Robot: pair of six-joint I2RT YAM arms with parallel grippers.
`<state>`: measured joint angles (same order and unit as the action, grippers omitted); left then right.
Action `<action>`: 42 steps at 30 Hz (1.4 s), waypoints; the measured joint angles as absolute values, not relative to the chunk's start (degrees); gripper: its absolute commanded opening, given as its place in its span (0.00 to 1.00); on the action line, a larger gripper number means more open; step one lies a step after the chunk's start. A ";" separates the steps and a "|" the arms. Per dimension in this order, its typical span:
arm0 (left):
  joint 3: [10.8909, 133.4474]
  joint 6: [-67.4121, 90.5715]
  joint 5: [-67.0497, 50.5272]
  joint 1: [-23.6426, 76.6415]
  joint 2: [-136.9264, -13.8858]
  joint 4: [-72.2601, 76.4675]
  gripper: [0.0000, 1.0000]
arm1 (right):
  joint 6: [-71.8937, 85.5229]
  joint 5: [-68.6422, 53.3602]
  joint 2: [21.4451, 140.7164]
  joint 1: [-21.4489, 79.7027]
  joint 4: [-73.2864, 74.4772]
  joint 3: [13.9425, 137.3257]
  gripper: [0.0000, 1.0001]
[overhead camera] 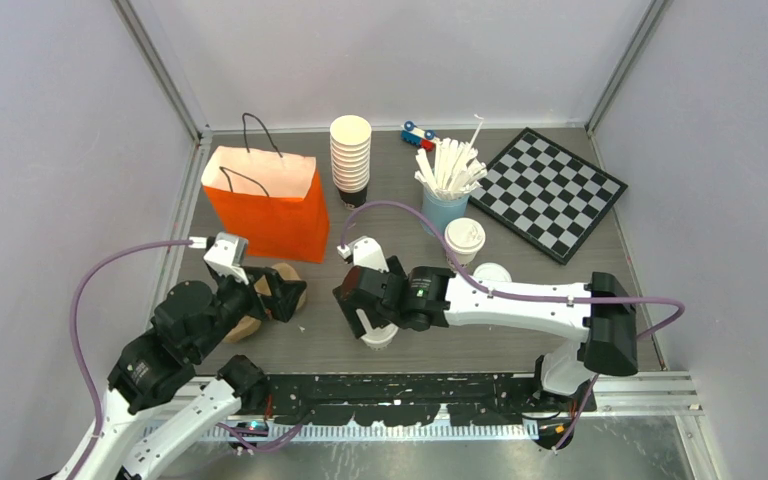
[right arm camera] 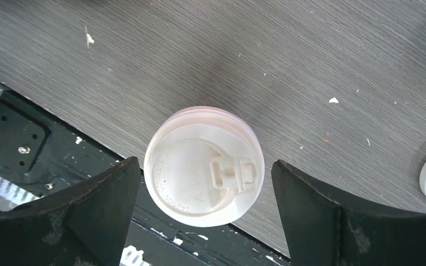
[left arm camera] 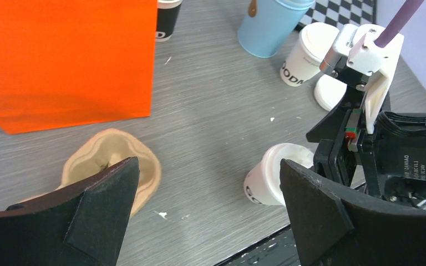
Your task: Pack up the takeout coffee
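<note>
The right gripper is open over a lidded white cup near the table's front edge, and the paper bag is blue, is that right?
The paper bag is orange, not blue; the top external view shows it. The rest holds: the right gripper is open over the lidded white cup near the front edge of the table.

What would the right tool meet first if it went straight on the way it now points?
The lidded white cup. The open right tool points straight down at it, one finger either side, not touching. The sip lid would likely be met first; the remaining height is unclear.
</note>
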<state>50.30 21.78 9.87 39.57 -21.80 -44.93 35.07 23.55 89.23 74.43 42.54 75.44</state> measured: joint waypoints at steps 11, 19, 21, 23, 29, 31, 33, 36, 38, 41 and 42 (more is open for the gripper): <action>46.78 19.20 14.09 39.57 -18.55 -46.65 1.00 | 34.13 23.38 92.27 74.54 44.29 76.36 0.91; 46.78 18.96 14.87 39.57 -19.62 -47.24 1.00 | 34.04 22.44 92.47 74.54 44.29 76.47 0.92; 46.78 18.96 15.03 39.57 -19.62 -47.35 1.00 | 34.04 21.69 92.64 74.54 44.23 76.62 0.92; 46.78 18.94 15.07 39.57 -19.62 -47.48 1.00 | 34.02 21.30 92.64 74.56 44.23 76.62 0.92; 46.78 18.87 15.38 39.57 -19.49 -47.51 1.00 | 33.82 20.75 92.62 74.56 44.29 76.73 0.92; 46.78 18.83 15.44 39.57 -19.49 -47.51 1.00 | 33.54 20.73 92.62 74.56 44.58 76.95 0.92; 46.78 18.83 15.46 39.57 -19.49 -47.51 1.00 | 33.26 20.75 92.62 74.56 44.95 77.21 0.92; 46.78 18.81 15.49 39.57 -19.49 -47.53 1.00 | 32.91 20.78 92.62 74.56 45.21 77.58 0.92; 46.78 18.81 15.49 39.57 -19.44 -47.55 1.00 | 32.80 20.80 92.62 74.56 45.32 77.62 0.92; 46.78 18.81 15.51 39.57 -19.09 -47.57 1.00 | 32.62 20.84 92.62 74.56 45.58 77.65 0.92; 46.78 18.81 15.51 39.57 -19.05 -47.59 1.00 | 32.60 20.88 92.62 74.56 45.56 77.65 0.92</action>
